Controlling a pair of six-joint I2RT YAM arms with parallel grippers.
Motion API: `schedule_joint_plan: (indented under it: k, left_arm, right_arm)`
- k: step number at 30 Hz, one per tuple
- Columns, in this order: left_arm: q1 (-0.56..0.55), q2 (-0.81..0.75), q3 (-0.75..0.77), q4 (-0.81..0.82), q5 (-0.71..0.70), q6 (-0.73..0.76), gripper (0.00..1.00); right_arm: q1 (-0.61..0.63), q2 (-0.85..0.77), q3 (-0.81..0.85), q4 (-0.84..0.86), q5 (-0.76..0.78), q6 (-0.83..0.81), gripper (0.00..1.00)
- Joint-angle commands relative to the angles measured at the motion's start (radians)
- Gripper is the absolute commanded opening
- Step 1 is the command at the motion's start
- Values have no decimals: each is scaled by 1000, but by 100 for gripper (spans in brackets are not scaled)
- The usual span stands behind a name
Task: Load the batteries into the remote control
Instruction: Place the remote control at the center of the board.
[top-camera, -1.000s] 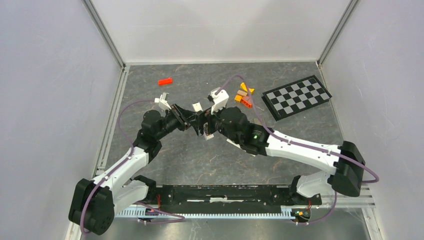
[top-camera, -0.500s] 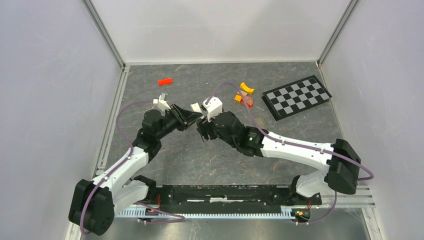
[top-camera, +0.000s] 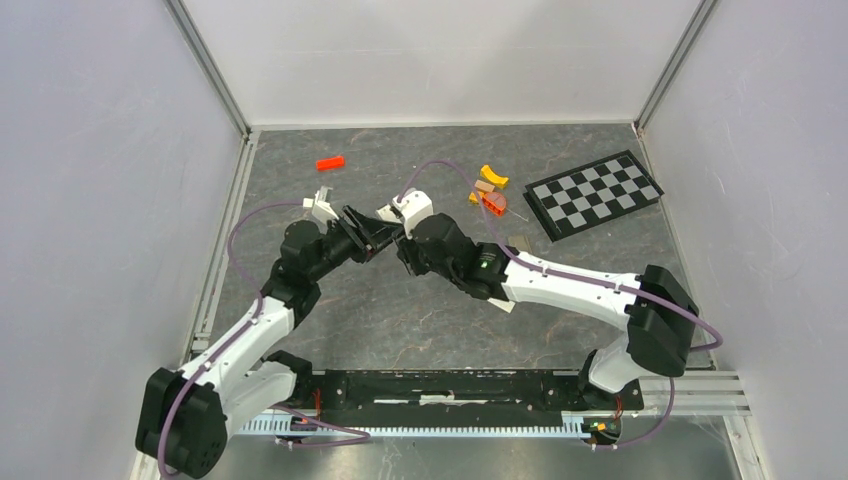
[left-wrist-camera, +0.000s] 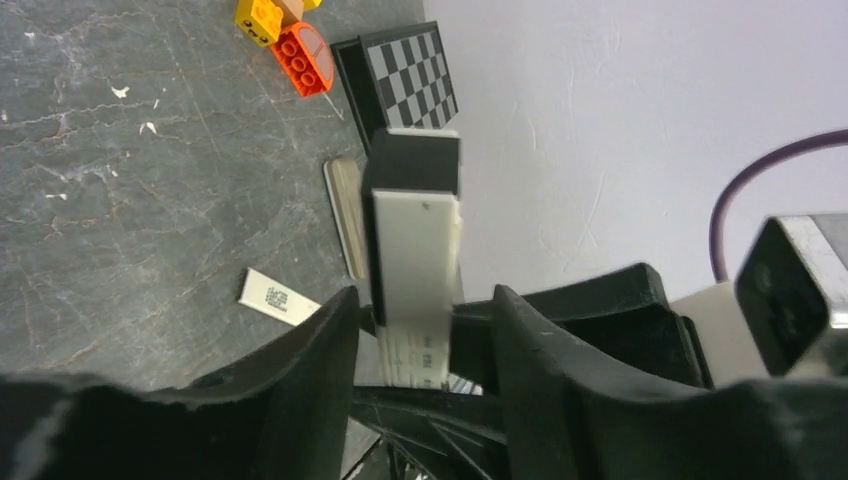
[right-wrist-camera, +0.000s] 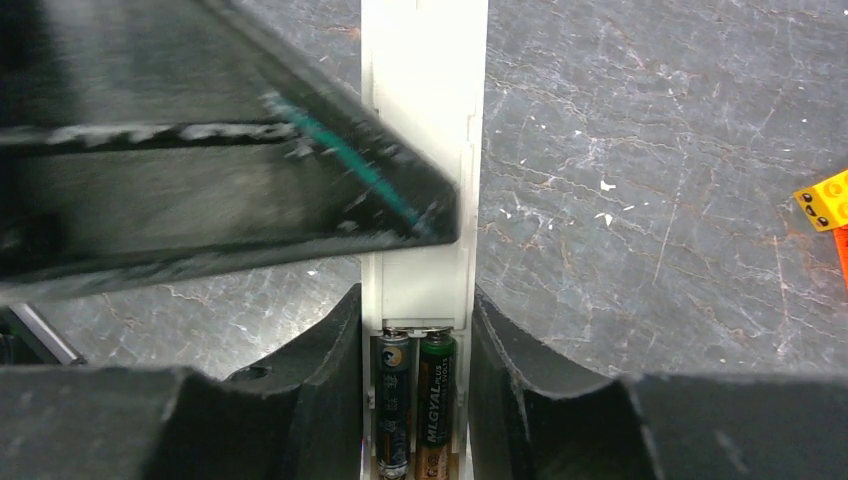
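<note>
Dark stone-patterned table (top-camera: 400, 320) bears 1 red block (top-camera: 330, 163) far left; orange and yellow blocks (top-camera: 488, 192) beside a checkerboard card (top-camera: 593, 194); a small tan strip (top-camera: 519, 241), perhaps a cover, nearby.

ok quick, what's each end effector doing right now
left end effector: straddling the remote control, grip cannot be told
right end effector: closed on the remote control

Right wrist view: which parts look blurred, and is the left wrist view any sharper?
Right wrist view: a dark shape across the upper left is smeared, yet the remote control and the print on the batteries are crisp. Left wrist view: the remote control and the checkerboard are in focus, while the near fingers look soft.
</note>
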Motion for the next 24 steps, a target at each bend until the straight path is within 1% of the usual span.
schedule_joint_plan:
  k: [1, 3, 4, 6, 7, 10, 12, 14, 18, 21, 24]
  left_arm:
    - [8, -56, 22, -41, -19, 72, 75]
    - [12, -78, 49, -156, -74, 126, 96]
    - [17, -90, 68, -224, -102, 162, 99]
    - [28, -107, 100, -321, -149, 218, 100]
    - [33, -112, 113, -365, -166, 243, 100]
    - [53, -107, 161, -489, -208, 308, 100]
    - [70, -95, 181, -545, -215, 329, 100]
    - [83, -85, 184, -561, -198, 340, 100]
    - [90, -75, 180, -565, -148, 349, 100]
    - [91, -76, 179, -590, -133, 349, 100]
    - [94, -86, 175, -614, -146, 349, 100]
  right_arm:
    - [-57, -43, -14, 47, -44, -115, 13]
    - [-101, -63, -60, 93, -128, -220, 9]
    - [-128, -73, -80, 112, -171, -260, 8]
    - [-183, -80, -116, 113, -277, -378, 7]
    - [-205, -84, -133, 144, -337, -450, 8]
    - [-235, -80, -174, 139, -407, -654, 12]
    - [-251, -44, -155, 77, -441, -754, 12]
    - [-261, 21, -100, -17, -483, -836, 12]
    - [-267, 164, 8, -181, -515, -927, 10]
    - [-268, 251, 74, -264, -539, -970, 11]
    - [-268, 302, 108, -307, -584, -1000, 11]
